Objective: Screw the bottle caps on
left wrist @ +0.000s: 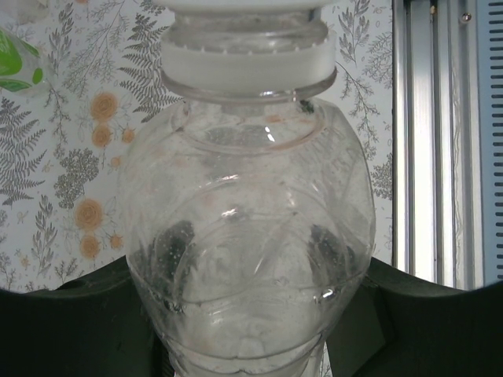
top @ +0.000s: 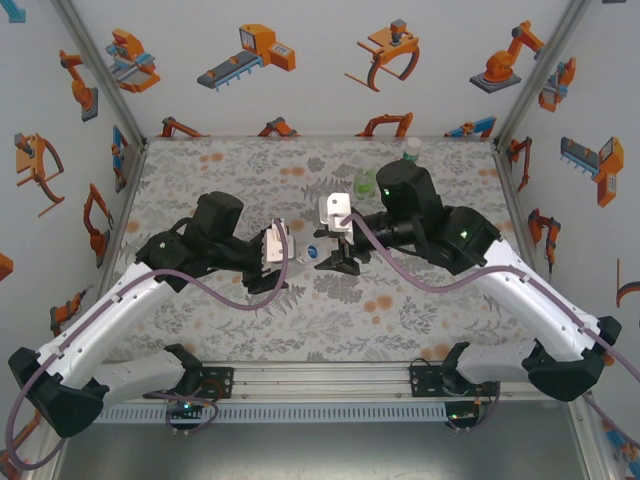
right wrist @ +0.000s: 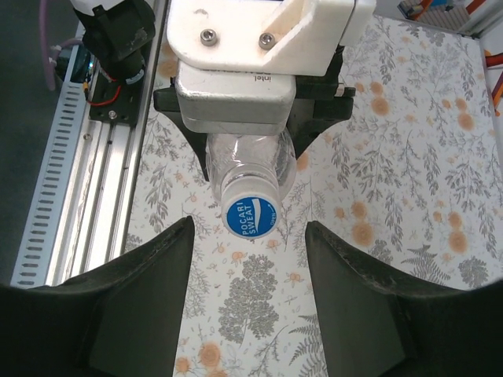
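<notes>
My left gripper [top: 281, 246] is shut on a clear bottle [left wrist: 247, 236] and holds it on its side above the table, neck pointing right. Its dark fingers [left wrist: 169, 251] show through the plastic. A blue cap [right wrist: 251, 212] printed POCARI SWEAT sits on the neck, also seen as the blue cap [top: 313, 252] from above. My right gripper [right wrist: 248, 236] faces the cap end-on and stands open. Its fingers [right wrist: 149, 298] stop short of the cap without touching it. From above the right gripper [top: 337, 262] sits just right of the cap.
A short green bottle [top: 363, 182] stands behind the grippers, and another small bottle [top: 412, 150] stands near the back wall. The green bottle [left wrist: 16, 67] also shows at the left wrist view's upper left. An aluminium rail [right wrist: 86, 157] runs along the near table edge.
</notes>
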`<state>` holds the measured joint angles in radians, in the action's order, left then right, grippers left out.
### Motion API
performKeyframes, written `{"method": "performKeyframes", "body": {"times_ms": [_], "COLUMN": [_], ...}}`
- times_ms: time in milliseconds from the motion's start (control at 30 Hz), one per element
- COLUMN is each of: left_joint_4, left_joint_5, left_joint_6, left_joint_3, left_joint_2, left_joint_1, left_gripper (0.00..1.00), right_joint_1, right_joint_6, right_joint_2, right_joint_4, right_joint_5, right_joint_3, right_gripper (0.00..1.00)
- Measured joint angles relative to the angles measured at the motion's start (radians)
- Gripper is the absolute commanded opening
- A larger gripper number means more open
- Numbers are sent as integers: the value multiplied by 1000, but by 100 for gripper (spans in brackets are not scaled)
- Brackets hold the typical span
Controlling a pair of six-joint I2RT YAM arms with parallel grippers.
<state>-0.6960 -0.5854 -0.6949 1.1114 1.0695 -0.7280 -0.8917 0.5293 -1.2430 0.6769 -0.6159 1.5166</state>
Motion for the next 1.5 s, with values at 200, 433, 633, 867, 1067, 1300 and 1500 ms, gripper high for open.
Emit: {"method": "performKeyframes", "body": {"times_ms": [200,433,633,867,1067,1300,1500], "left_joint_4": [-1,0,-1,-28,-34,-24,-47], "left_joint_5": [-2,-2,-2,25,66,101,134], "left_joint_6": [1,3,4,6,13,34,37], "left_joint_3": [11,15,15,15,14,14,8], "left_joint_2": [0,2,4,11,18,22,40], "left_joint_1": [-5,-5,-6,-6,-6,-6,-4], "left_gripper": [0,0,0,0,0,0,0], "right_joint_1": [0,0,0,0,0,-1,5], "right_joint_6": [10,-6,-36,-223,-642,-1274,-1686], "right_joint_2": [-1,-12,-14,4,51,54,54], "right_joint_4": [-11,-39,-64,-137,-264,-260,-256], "right_joint_5": [-13,-25,-28,16,148,323,378], "right_joint_3": [-6,-24,-30,-93,-205,-229,-287], "right_gripper": [46,41,28,4,0,0,3]}}
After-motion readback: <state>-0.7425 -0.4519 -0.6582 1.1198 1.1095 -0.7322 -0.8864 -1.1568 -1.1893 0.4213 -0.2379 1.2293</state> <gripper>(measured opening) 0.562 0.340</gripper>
